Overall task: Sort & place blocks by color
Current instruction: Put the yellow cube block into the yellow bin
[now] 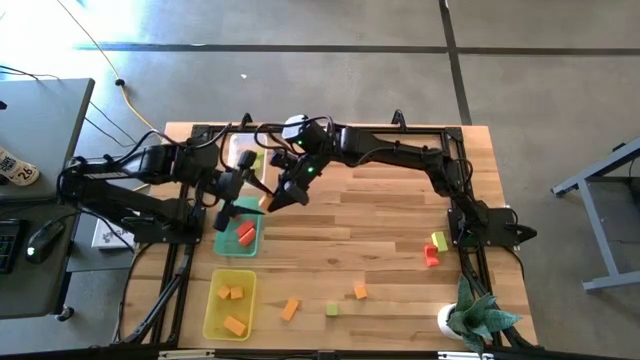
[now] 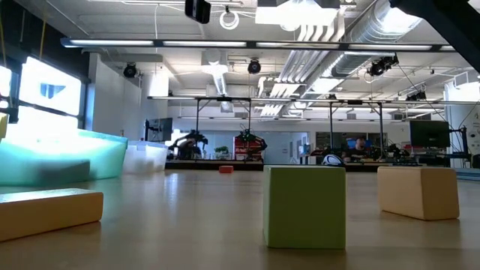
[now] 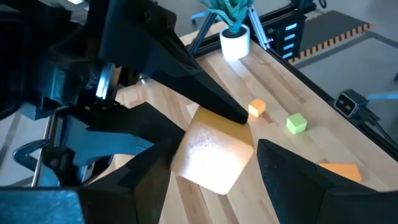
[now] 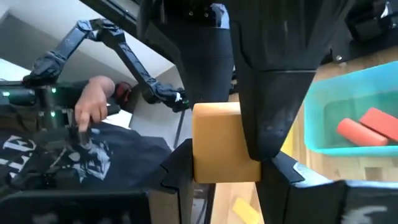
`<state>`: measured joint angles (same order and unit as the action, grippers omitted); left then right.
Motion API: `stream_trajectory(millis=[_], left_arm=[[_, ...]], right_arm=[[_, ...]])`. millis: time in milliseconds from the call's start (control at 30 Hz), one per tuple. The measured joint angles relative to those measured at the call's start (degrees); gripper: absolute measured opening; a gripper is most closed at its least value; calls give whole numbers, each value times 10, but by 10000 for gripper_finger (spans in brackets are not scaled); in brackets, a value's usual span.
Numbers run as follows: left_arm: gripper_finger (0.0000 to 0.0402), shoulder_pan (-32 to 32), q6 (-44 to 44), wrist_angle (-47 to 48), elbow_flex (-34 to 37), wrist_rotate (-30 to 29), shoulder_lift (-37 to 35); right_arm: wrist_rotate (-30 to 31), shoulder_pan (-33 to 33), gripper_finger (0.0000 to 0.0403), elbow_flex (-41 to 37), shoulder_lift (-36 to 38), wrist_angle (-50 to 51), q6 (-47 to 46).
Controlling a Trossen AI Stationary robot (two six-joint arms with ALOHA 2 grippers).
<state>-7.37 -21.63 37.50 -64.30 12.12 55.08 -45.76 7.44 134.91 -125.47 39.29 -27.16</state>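
Orange solid block with smooth flat faces (image 4: 217, 143) held off the light wooden table (image 1: 380, 250), gripped firmly between the two dark fingers of the right gripper (image 1: 275, 197), close to one end of the rectangular green plastic tray (image 1: 220, 247). Placed also between the widely spread fingers of the left gripper (image 1: 232, 193), without touching them as far as can be seen. Judged light, stiff and not fragile, so a firm squeeze should do no harm; could slip or twist when pinched on an edge or corner. Best taken on the two opposite flat faces left free by the right fingers, squarely and near the middle. Probably meant for the rectangular yellow tray (image 1: 212, 300) beside the other orange blocks (image 1: 232, 292), not with the red blocks (image 1: 245, 233) in the green one.
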Motion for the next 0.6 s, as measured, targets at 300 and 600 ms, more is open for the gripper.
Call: stream_trajectory(millis=[300, 600], left_arm=[[218, 42, 0, -6, 0, -43, 1], [182, 69, -26, -7, 0, -58, 2]], right_arm=[[54, -19, 104, 0, 0, -7, -42], [76, -29, 104, 0, 0, -23, -74]])
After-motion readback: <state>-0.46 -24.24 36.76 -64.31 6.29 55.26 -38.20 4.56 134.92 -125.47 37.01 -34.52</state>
